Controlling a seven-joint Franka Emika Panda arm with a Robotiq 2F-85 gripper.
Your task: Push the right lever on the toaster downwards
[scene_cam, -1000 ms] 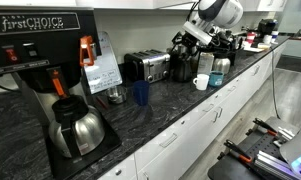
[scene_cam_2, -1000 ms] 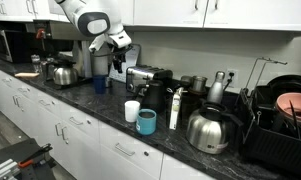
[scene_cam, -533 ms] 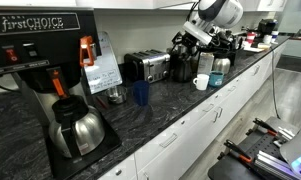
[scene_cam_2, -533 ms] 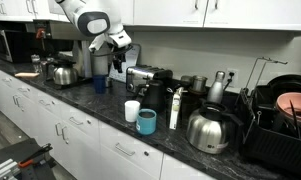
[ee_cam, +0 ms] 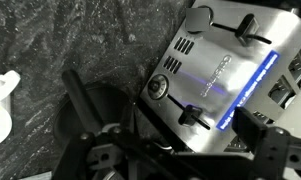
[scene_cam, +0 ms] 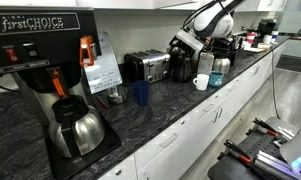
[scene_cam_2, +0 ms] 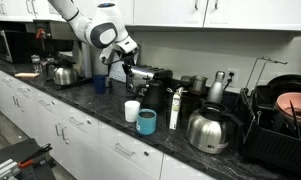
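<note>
A: Where is the toaster found in an exterior view?
B: The toaster (scene_cam: 147, 67) is seen at the back of the dark stone countertop (scene_cam: 175, 108), against the wall and to the right of the black coffee brewer (scene_cam: 38, 55) and its steel carafe (scene_cam: 78, 130). A blue cup (scene_cam: 140, 93) is set just in front of it, and a white mug (scene_cam: 201, 82) farther right. The gripper (scene_cam: 181, 45) is held just right of the toaster, at about the height of its top. How the jaws stand cannot be told there.

A: What is seen around it in an exterior view?
B: The toaster (scene_cam_2: 147, 78) is placed near the middle of the counter, with the gripper (scene_cam_2: 126, 62) hung at its left end. A white cup (scene_cam_2: 132, 110) and a teal mug (scene_cam_2: 147, 121) are set nearer the counter edge. A steel jug (scene_cam_2: 208, 128) is seen to the right.

A: What is shown in the wrist view?
B: The upper right is filled by the tilted toaster (ee_cam: 225, 65). Two black levers (ee_cam: 193, 115), a round dial (ee_cam: 158, 87) and a lit blue strip (ee_cam: 245, 90) are carried on its steel face. The fingers (ee_cam: 95, 155) are spread wide apart, and nothing is held between them. The nearer lever is framed above the gap, but contact cannot be judged. A white cup (ee_cam: 0, 100) is cut off at the left edge.
</note>
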